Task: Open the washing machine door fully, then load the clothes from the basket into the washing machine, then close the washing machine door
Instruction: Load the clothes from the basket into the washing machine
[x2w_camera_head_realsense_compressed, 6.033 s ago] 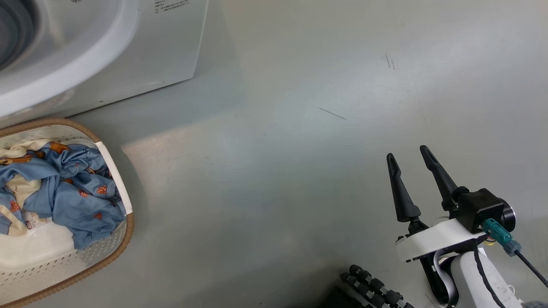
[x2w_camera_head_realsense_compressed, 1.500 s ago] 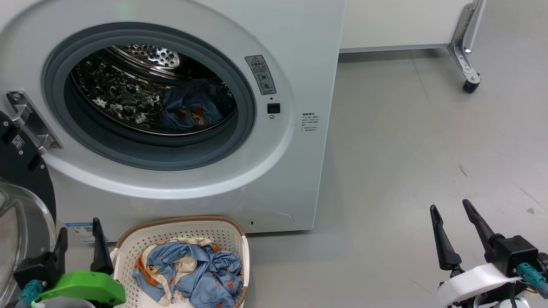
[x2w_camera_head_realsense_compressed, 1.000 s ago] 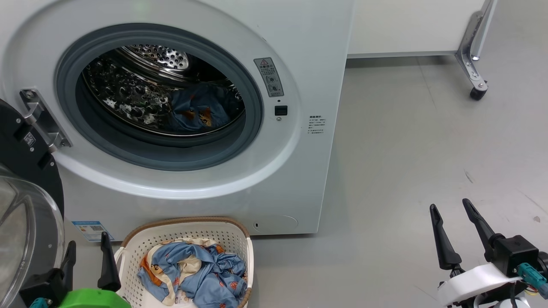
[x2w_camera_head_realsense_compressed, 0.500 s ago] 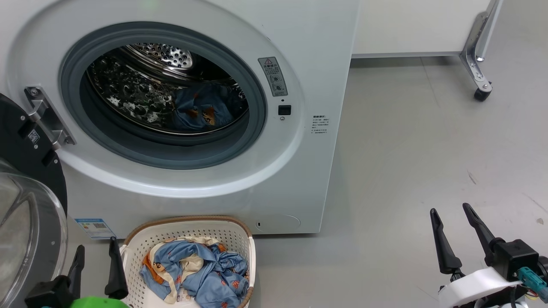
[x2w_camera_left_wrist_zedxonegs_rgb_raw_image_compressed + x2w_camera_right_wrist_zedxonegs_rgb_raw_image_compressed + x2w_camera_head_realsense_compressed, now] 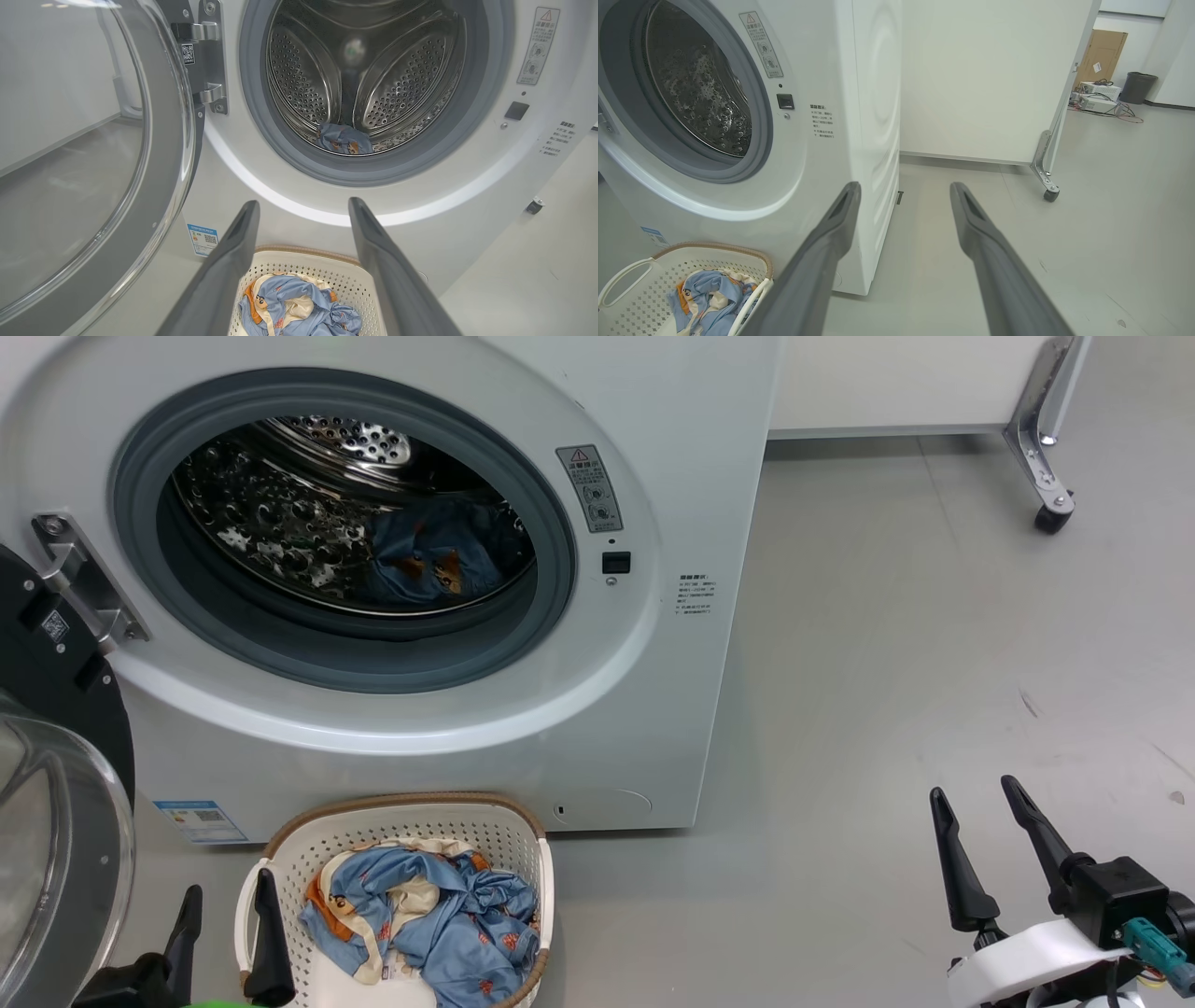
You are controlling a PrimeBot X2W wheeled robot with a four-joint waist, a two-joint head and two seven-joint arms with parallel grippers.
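Observation:
The white washing machine [image 5: 653, 448] stands with its door [image 5: 47, 821] swung wide open at the left, its glass bowl [image 5: 70, 154] facing me. One piece of the light blue clothes [image 5: 439, 551] lies in the steel drum [image 5: 355, 70]. More clothes [image 5: 429, 919] lie bunched in the cream basket [image 5: 411, 807] on the floor before the machine. My left gripper [image 5: 229, 901] is open and empty, at the basket's left rim. My right gripper [image 5: 971, 793] is open and empty, over bare floor at the lower right, far from the basket [image 5: 714, 252].
A white partition on a metal leg with a caster [image 5: 1050, 518] stands behind the machine at the right. A blue sticker [image 5: 201, 817] is low on the machine's front. A cardboard box [image 5: 1099, 56] and a grey bin [image 5: 1136, 86] stand far back.
The head camera has turned from the floor to the machine, then dipped slightly. My left gripper has sunk toward the bottom edge and come closer to the basket's left rim. My left gripper has opened; my right gripper stays open.

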